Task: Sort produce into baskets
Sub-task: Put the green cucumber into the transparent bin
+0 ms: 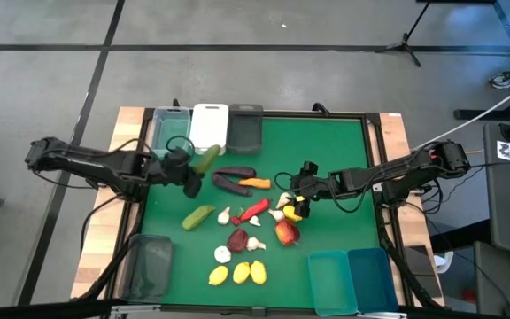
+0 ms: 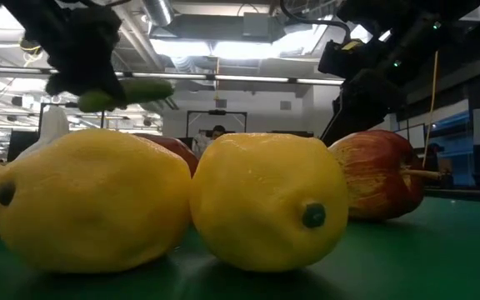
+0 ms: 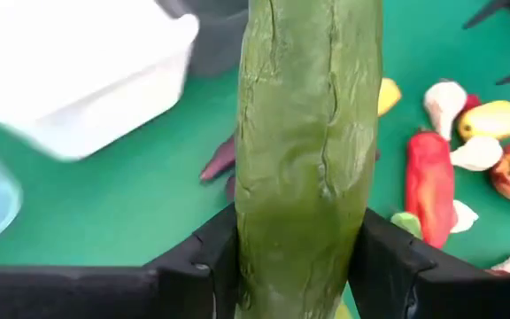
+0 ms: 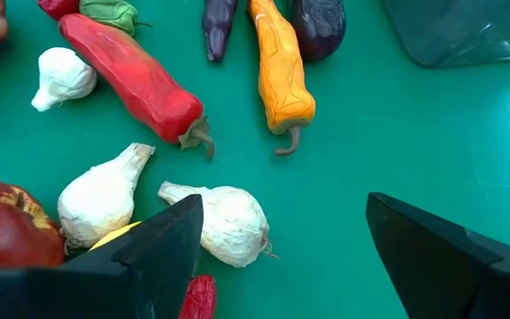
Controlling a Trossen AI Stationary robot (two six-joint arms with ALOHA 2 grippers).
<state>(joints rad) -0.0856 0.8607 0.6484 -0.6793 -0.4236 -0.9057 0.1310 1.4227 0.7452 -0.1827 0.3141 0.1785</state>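
My left pincer point(image 3: 295, 266) clamps the long green toy cucumber point(image 3: 308, 133) mid-body; probably light, stiff, smooth-skinned, so keep centred; right pincer point(image 4: 282, 257) gapes.

Both arms point(image 1: 87, 161) are dark, slim and jointed, with black cables trailing along them. The right gripper point(image 4: 282, 257) has broad, matte black, wedge-shaped fingers point(image 4: 162, 244).

In the left wrist view the cucumber point(image 3: 308, 151) runs off both the top and bottom edges, so neither end shows, and it hides the worktop behind it. The white bin point(image 3: 87, 80) is blurred and cropped. In the low view two lemons point(image 2: 269, 200) block most of the worktop.
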